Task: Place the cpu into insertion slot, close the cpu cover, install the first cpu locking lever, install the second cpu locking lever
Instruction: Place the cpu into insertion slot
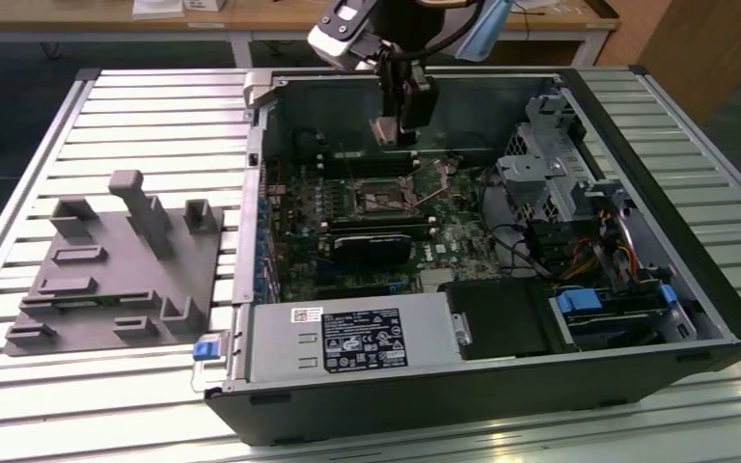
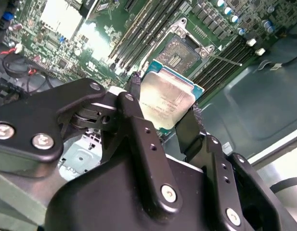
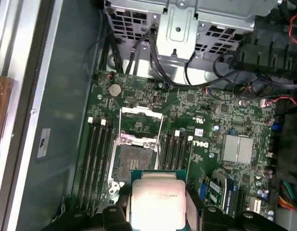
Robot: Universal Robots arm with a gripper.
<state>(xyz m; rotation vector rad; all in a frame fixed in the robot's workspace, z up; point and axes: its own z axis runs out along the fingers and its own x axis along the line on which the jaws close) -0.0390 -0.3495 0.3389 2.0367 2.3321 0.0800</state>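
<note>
My gripper [image 1: 394,127] hangs inside the open computer case, shut on the cpu [image 2: 166,102], a small square chip with a silvery-grey top. One black finger [image 2: 135,83] presses on each of two opposite edges of the chip. The cpu [image 1: 384,130] is held in the air, above and behind the insertion slot [image 1: 377,201] in the exterior view. In the first wrist view the insertion slot [image 3: 130,161] lies bare with its dark centre showing, next to the cpu [image 3: 155,199]. The cpu cover [image 3: 138,140] stands swung up off the slot. A thin locking lever [image 2: 225,60] sticks out beside the socket.
A black fan card [image 1: 370,241] sits just in front of the slot. Memory slots [image 3: 97,154] flank the socket. A metal drive cage [image 1: 544,164] with cables fills the case's right side. A grey fixture block [image 1: 113,260] rests on the slatted table at the exterior view's left.
</note>
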